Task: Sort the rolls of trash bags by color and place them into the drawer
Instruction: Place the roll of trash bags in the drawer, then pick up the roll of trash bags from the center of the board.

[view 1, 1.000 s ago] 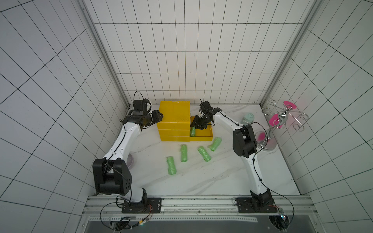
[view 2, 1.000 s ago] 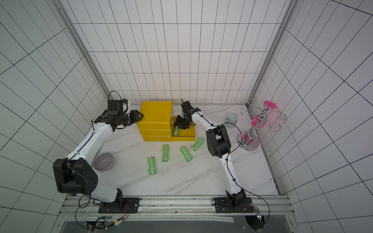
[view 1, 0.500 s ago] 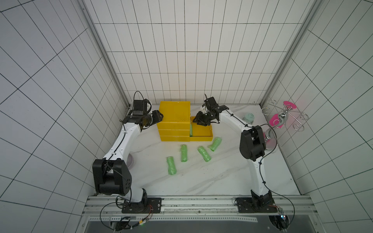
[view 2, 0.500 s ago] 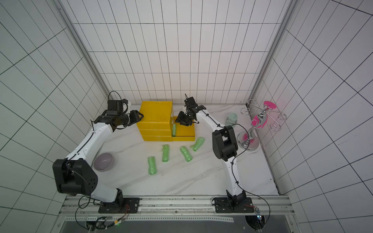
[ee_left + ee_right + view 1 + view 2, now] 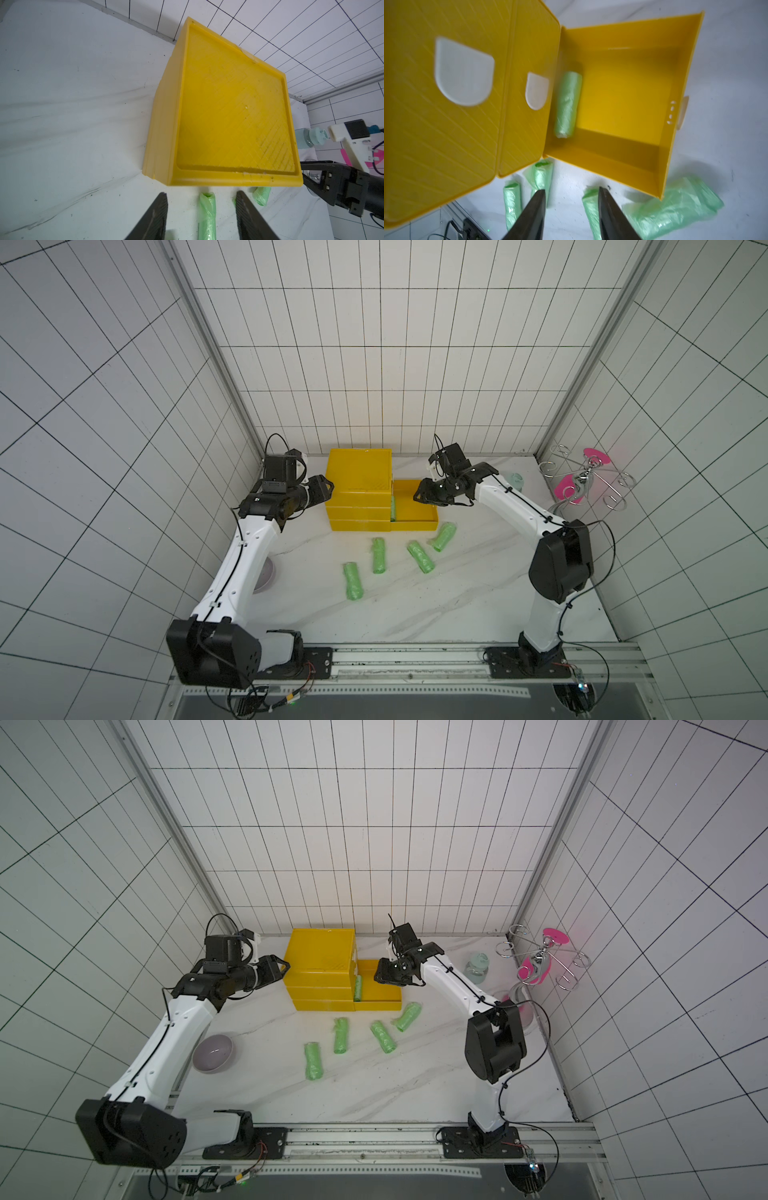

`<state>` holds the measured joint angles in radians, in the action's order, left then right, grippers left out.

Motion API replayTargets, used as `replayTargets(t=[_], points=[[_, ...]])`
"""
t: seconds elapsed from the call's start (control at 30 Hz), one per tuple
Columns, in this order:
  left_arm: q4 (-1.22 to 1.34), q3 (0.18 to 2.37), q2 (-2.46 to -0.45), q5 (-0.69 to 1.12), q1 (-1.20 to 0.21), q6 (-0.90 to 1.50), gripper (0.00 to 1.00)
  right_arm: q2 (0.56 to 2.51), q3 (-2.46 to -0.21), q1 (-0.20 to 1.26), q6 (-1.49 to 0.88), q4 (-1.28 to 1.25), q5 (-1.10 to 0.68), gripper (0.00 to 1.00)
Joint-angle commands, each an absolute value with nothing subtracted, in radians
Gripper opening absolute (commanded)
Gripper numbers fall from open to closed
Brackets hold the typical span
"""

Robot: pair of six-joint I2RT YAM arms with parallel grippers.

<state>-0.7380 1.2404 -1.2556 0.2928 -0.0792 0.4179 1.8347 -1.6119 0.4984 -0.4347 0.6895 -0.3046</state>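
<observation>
One green roll (image 5: 568, 104) lies in the open drawer (image 5: 623, 93); four more rolls (image 5: 420, 556) lie on the worktop (image 5: 415, 605). The right jaws hover above the drawer, part-open and empty (the left jaws likewise, beside the cabinet (image 5: 359, 472)). The next move is probably to fetch the nearest roll.

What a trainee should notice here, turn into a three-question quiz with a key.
1. How many green rolls lie on the table, outside the open drawer?
2. True or false: the right gripper is shut on a roll.
3. The lone roll inside the drawer lies: A) along the side next to the yellow cabinet; B) against the outer handle wall; C) upright in the middle.
Key: 1) four; 2) false, it is open and empty; 3) A.
</observation>
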Motion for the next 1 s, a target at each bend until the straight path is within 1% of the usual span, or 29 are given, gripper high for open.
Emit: replayTargets(t=[0.0,0.1,0.23,0.37,0.47,0.57,0.77,0.83,0.9,0.97], points=[[-0.781,1.167,-1.184,0.273,-0.104,0.437,0.53,1.776,-1.49,0.543,-0.369,0.712,-0.22,0.47],[-0.786,1.085,-1.106,0.292,-0.12,0.47,0.53,1.74,-1.395,0.574,-0.362,0.693,-0.191,0.47],[-0.791,0.982,-1.009,0.292,-0.156,0.523,0.53,1.721,-1.283,0.611,-0.362,0.653,-0.179,0.5],[-0.778,0.881,-0.93,0.266,-0.246,0.594,0.53,1.738,-1.21,0.645,-0.371,0.605,-0.19,0.55],[-0.756,0.807,-0.896,0.232,-0.324,0.655,0.54,1.772,-1.192,0.669,-0.379,0.585,-0.18,0.56],[-0.728,0.75,-0.884,0.227,-0.373,0.695,0.54,1.808,-1.193,0.684,-0.386,0.572,-0.165,0.57],[-0.723,0.73,-0.87,0.212,-0.405,0.711,0.54,1.872,-1.216,0.686,-0.393,0.569,-0.124,0.57],[-0.722,0.734,-0.87,0.209,-0.406,0.709,0.54,1.89,-1.222,0.686,-0.395,0.57,-0.117,0.56],[-0.722,0.74,-0.874,0.209,-0.406,0.707,0.54,1.899,-1.223,0.686,-0.4,0.568,-0.115,0.52],[-0.723,0.75,-0.883,0.207,-0.406,0.703,0.54,1.9,-1.222,0.688,-0.408,0.563,-0.122,0.41]])
